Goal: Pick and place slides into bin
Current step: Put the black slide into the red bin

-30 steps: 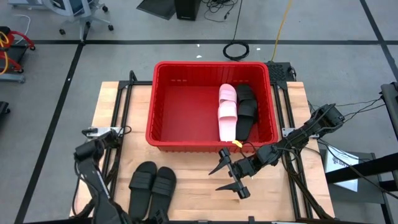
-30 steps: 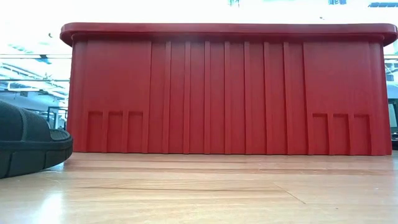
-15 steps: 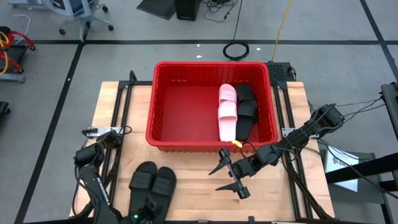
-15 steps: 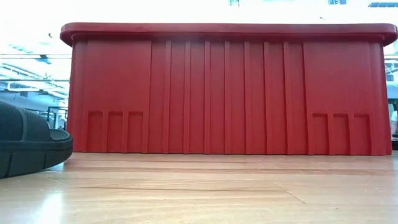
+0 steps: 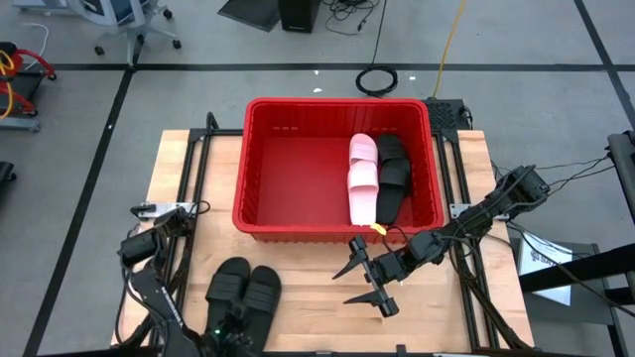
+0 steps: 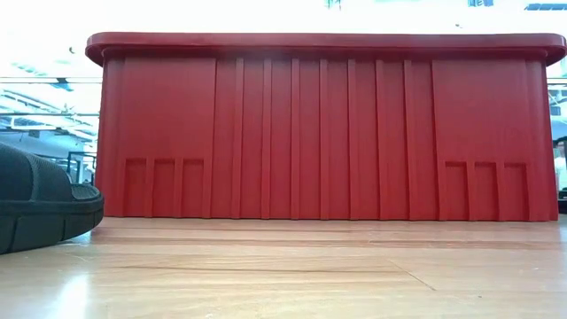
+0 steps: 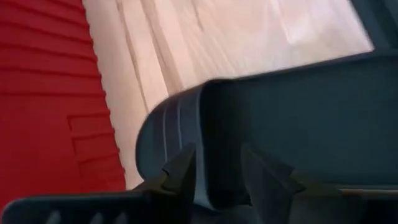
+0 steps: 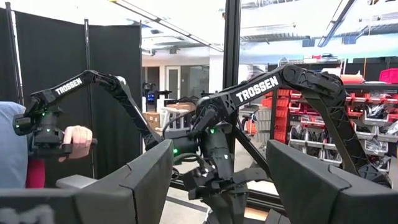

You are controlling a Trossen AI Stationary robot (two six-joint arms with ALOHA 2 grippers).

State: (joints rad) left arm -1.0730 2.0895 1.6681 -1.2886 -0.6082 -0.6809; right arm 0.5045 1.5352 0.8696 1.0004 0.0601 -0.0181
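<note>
Already the large red ribbed plastic bin [image 5: 337, 164] at the back of the wooden table [image 5: 466, 302] holds two slip-on slides toward its right wall: one light pink slide [image 5: 362, 178] lying lengthwise, with one matte black slide [image 5: 393, 188] just beside it. That leaves the pair of matte black slides [image 5: 243, 291] side by side on the table in front of the bin's left half. The left gripper [image 5: 230, 335] is low at the near end of that pair; its wrist view shows its fingers [image 7: 180, 177] against the rounded end of a black slide, probably set to grasp, though whether they have closed on it I cannot tell. The right gripper [image 5: 365, 282] hangs before the bin's right front corner, jaws spread wide and holding nothing, apparently waiting clear of the left arm's work.
</note>
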